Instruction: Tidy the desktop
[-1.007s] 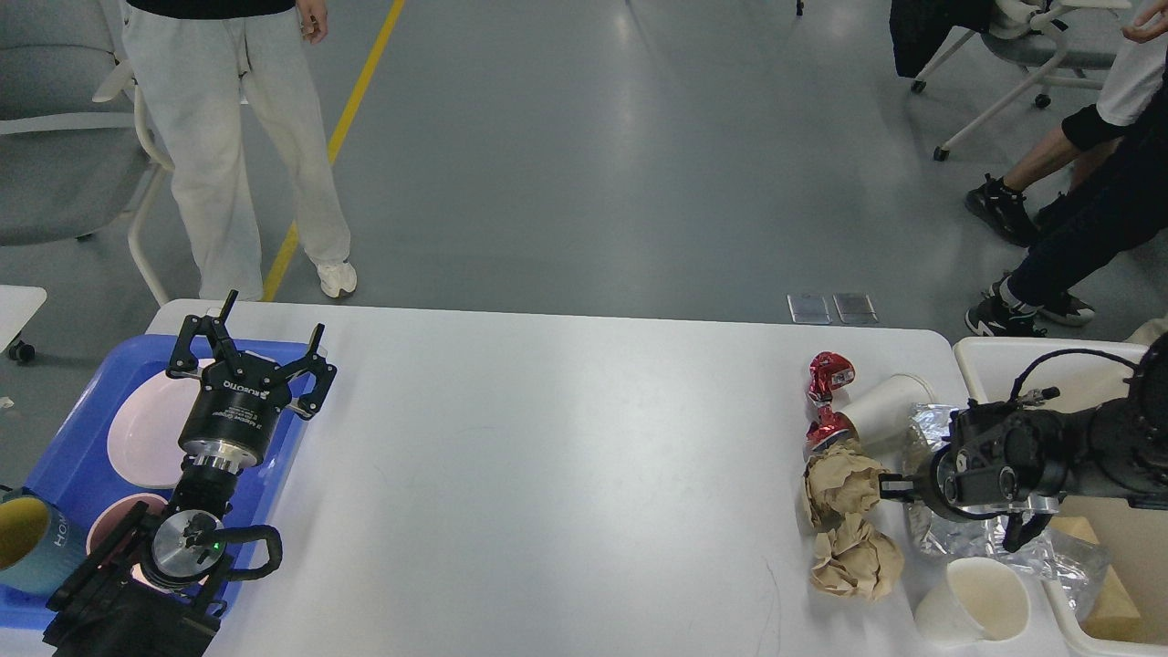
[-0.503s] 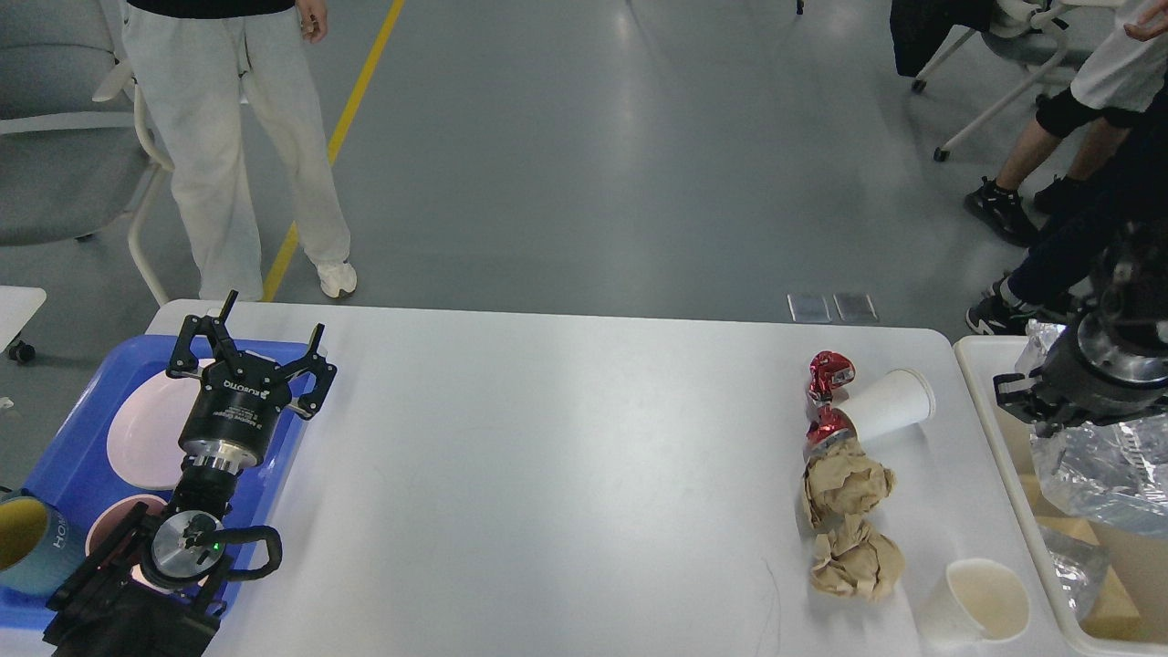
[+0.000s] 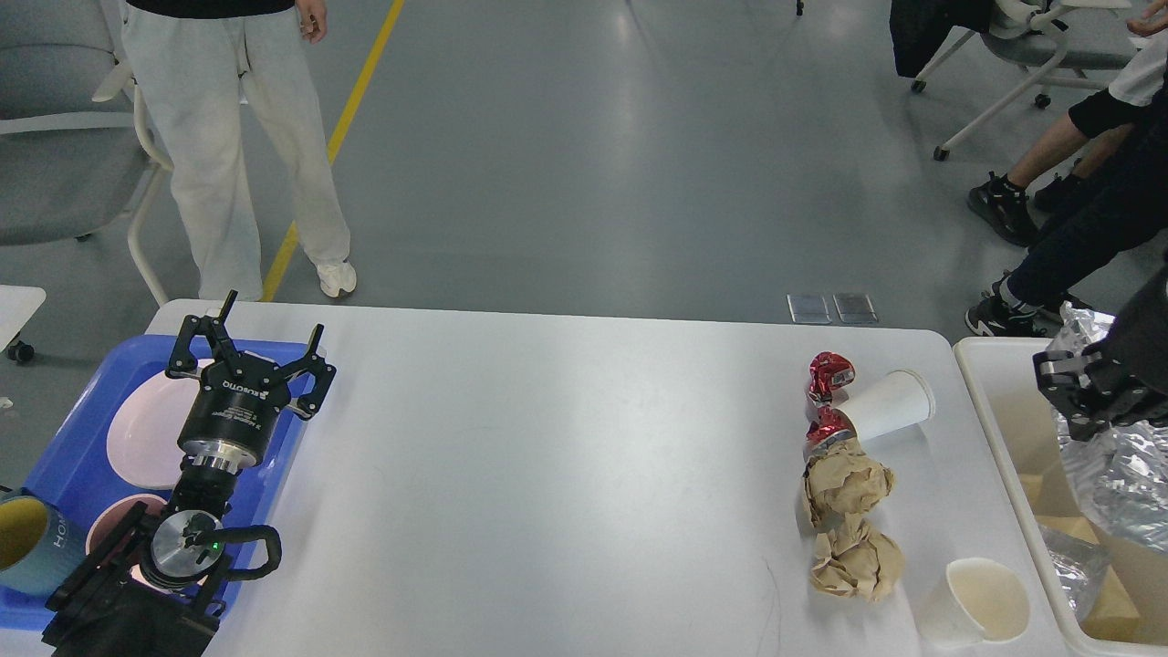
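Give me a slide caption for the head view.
Right gripper holds crumpled silver foil over the cream-white bin; paper trash remains on the white desktop.

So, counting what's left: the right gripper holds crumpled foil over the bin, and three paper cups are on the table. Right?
Not quite: the head view shows two cups, one on its side and one upright. The right gripper does hold the foil over the bin.

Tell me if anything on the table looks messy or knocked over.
Yes. Near the right edge of the desktop, a white paper cup lies tipped on its side, touching two crumpled red wrappers. Just below sit two balls of scrunched brown paper, and another paper cup stands upright near the front corner.
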{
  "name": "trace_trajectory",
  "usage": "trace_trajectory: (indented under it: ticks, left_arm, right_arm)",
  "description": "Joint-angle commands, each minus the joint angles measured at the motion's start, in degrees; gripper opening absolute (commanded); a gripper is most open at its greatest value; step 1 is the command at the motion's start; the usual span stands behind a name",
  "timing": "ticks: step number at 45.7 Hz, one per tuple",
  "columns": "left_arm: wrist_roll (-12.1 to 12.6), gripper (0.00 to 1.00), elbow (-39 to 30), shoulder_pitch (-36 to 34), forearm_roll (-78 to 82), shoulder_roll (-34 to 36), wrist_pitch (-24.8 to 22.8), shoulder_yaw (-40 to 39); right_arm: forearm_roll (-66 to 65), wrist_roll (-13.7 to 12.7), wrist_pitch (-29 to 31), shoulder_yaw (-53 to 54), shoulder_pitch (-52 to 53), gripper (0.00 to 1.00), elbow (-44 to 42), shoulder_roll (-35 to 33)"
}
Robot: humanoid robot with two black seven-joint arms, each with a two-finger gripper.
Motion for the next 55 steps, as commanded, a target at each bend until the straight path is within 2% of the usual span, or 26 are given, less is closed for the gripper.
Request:
trace_trajectory:
  ticks: [1,7,13,20,27,28,31,36,45,49,55]
  left_arm:
    - [-0.1,0.97,-0.1,0.0,0.0,0.0,0.0,0.0]
    - [-0.1,0.97,0.0,0.0,0.0,0.0,0.0,0.0]
    - [-0.1,0.97,0.0,0.0,0.0,0.0,0.0,0.0]
    - [-0.1,0.97,-0.1,0.0,0.0,0.0,0.0,0.0]
    - [-0.1,0.97,-0.1,0.0,0.0,0.0,0.0,0.0]
    - [-0.1,0.97,-0.1,0.0,0.0,0.0,0.0,0.0]
    - [-0.1,0.97,-0.1,0.0,0.0,0.0,0.0,0.0]
    - [-0.1,0.97,-0.1,0.0,0.0,0.0,0.0,0.0]
    - [-0.1,0.97,-0.1,0.0,0.0,0.0,0.0,0.0]
    - [-0.1,0.97,-0.1,0.0,0.0,0.0,0.0,0.0]
    - [-0.1,0.97,0.0,0.0,0.0,0.0,0.0,0.0]
  right_arm:
    - [-0.6,1.1,-4.6,-4.5,-0.6,0.0,-1.1,-1.1]
    - [-0.7,1.1,-11.2,-6.9,-5.6,0.0,-3.7,-6.6]
    - [-1.7,1.0,-12.4,-4.8,-15.9,0.0,-15.1,-14.8]
    - [-1.7,1.0,-13.0,5.0,-35.8,0.0,-32.1,-19.8]
    - [-1.7,0.6,-14.4,20.0,-57.1,0.0,-47.5,-21.9]
    - [-1.6,0.6,-15.4,24.5,-63.5,0.0,-52.4,-21.8]
    - [-1.6,0.6,-17.0,29.9,-71.6,0.0,-58.2,-21.2]
    - [-1.7,0.6,-18.7,38.0,-81.9,0.0,-66.5,-18.4]
    - [-0.8,0.5,-21.8,47.1,-98.6,0.0,-85.7,-8.9]
    - [-0.8,0.5,-24.9,50.1,-102.9,0.0,-89.8,-5.8]
    - [-0.8,0.5,-28.0,50.7,-104.0,0.0,-90.4,-3.8]
